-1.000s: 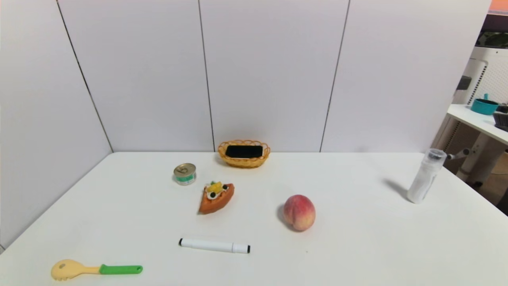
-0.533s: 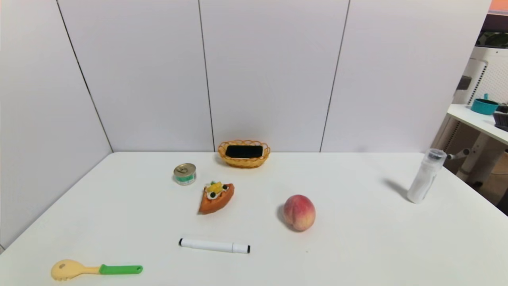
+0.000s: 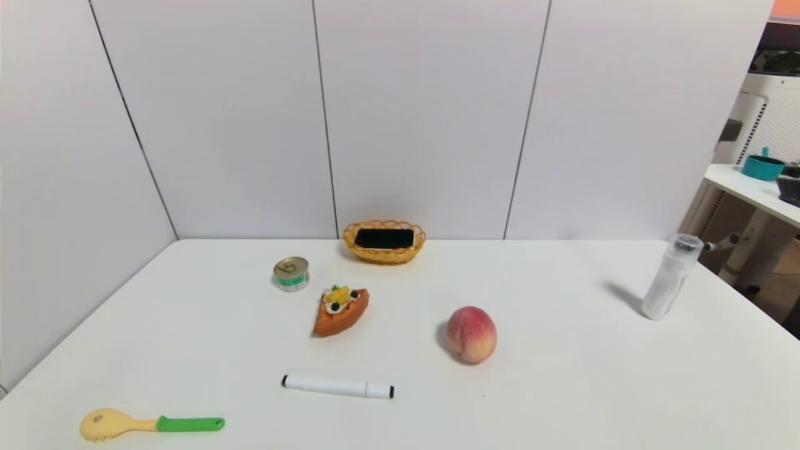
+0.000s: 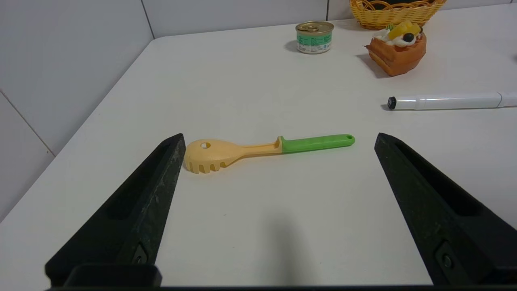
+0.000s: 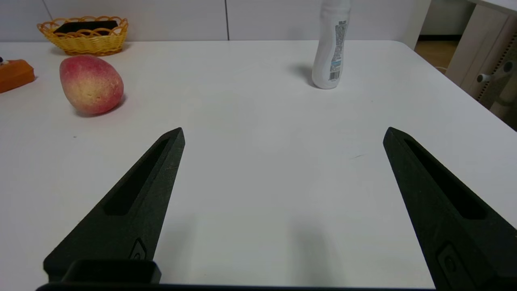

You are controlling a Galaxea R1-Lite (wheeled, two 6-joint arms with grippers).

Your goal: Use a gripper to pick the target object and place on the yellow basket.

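Nothing has moved since the earlier frame | our black left gripper (image 4: pixel 280 139): wide, empty, above the white table (image 3: pixel 562 375) by the cream-and-green plastic spoon (image 3: pixel 152 424) | black-faced white slab (image 3: pixel 384 239): inside our yellow woven basket (image 3: pixel 384 255) | our black right gripper (image 5: pixel 285 133): wide, parked above the table

place type: looks like a robot test area, lab-like; exact room not clear
work surface: plain white tabletop (image 3: pixel 562 387), items spread apart
backdrop: pale upright panels (image 3: pixel 431 119) with dark seams, along back and left side
mixed props: pasta server (image 3: pixel 187 424), marker pen (image 3: pixel 337 386), peach (image 3: pixel 472 334), pastry with toppings (image 3: pixel 340 310), tin can (image 3: pixel 291 274), white bottle (image 3: pixel 670 278)
basket: yellow wicker (image 3: pixel 384 255), black-faced slab (image 3: pixel 384 238) inside
beyond panels, right: second white table (image 3: pixel 756 190), teal pot (image 3: pixel 763 167) on it; perforated white board (image 3: pixel 775 112)
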